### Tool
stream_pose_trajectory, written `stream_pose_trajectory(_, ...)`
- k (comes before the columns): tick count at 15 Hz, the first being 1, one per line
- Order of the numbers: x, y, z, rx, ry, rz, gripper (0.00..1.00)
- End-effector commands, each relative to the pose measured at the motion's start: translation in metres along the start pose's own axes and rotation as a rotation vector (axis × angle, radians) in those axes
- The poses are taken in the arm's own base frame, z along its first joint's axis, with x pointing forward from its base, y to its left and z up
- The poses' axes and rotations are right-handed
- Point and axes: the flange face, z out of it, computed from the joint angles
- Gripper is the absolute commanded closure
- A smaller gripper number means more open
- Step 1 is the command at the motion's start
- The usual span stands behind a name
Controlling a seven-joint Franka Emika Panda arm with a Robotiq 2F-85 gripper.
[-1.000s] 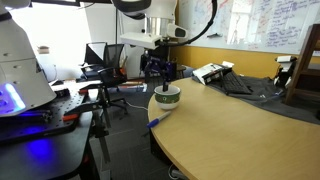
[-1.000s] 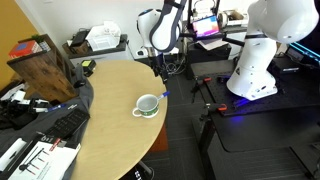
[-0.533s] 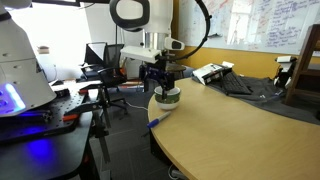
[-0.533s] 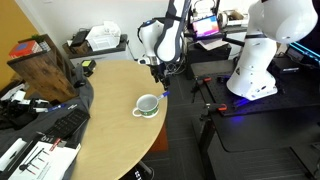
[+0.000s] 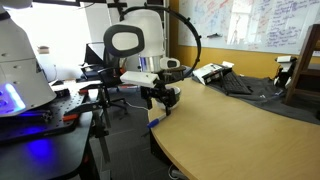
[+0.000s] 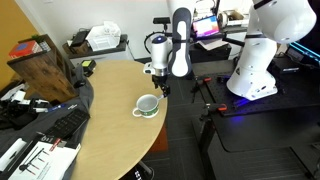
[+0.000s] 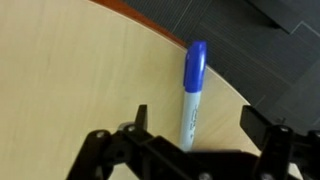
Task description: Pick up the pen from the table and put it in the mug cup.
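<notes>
Pen: the blue pen lies flat on the table, close to its curved edge, with the rounded blue end pointing far from the camera, toward the dark floor. Nothing grips it.
Mug cup: the mug cup stands upright on the same table, near the pen but apart from it and further in from the edge. Its mouth is up and free, so I judge the pen can be dropped in from above.
Gripper: the gripper hangs over the near end of the pen. Its jaws are apart, with one of the fingers on the left of the barrel and one on the right, neither touching it as far as the wrist view shows.
Why held so: the line between the fingers crosses the pen's length, so closing would pinch the thin barrel from both sides.
Arm pose: in an exterior view the arm stands tall beside the table edge and bends at the wrist, so the gripper points down.
Step in hand: probably the last lowering before the grasp. How high the fingertips are above the wood, I cannot tell.
Risk: the pen is round and near the edge, so a sideways push could roll it off.
</notes>
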Motion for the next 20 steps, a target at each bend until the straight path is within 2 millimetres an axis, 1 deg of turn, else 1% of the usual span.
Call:
stream_pose_trajectory(1, 0.008, 0.001, 0.017, -0.019, -0.013, 0.006, 0.0)
stream_pose_trajectory(2, 0.011, 0.003, 0.021, -0.018, -0.019, 0.006, 0.0)
stream_pose_trajectory(3, 0.013, 0.005, 0.024, -0.019, -0.029, 0.013, 0.07)
stream_pose_trajectory(4, 0.017, 0.008, 0.028, -0.021, -0.031, 0.015, 0.28)
stream_pose_trajectory(5, 0.019, 0.011, 0.03, -0.021, -0.038, 0.022, 0.32)
stream_pose_trajectory(6, 0.021, 0.012, 0.033, -0.022, -0.042, 0.019, 0.32)
stream_pose_trajectory(8, 0.024, 0.013, 0.037, -0.009, -0.05, 0.015, 0.46)
stream_pose_trajectory(9, 0.024, 0.012, 0.038, 0.006, -0.052, 0.006, 0.55)
stream_pose_trajectory(10, 0.025, 0.011, 0.039, 0.017, -0.054, -0.005, 0.62)
stream_pose_trajectory(11, 0.025, 0.007, 0.039, 0.033, -0.062, -0.007, 0.68)
stream_pose_trajectory(12, 0.026, 0.007, 0.038, 0.04, -0.053, -0.013, 0.77)
stream_pose_trajectory(13, 0.025, 0.008, 0.035, 0.043, -0.053, -0.01, 0.83)
stream_pose_trajectory(14, 0.023, 0.008, 0.032, 0.043, -0.051, -0.008, 0.91)
stream_pose_trajectory(15, 0.018, 0.009, 0.026, 0.036, -0.043, 0.0, 0.98)
stream_pose_trajectory(16, 0.014, 0.012, 0.018, 0.023, -0.037, 0.012, 1.0)
stream_pose_trajectory(17, 0.007, 0.014, 0.011, 0.018, -0.016, 0.007, 0.96)
stream_pose_trajectory(20, -0.011, 0.007, -0.017, 0.001, 0.05, -0.025, 0.95)
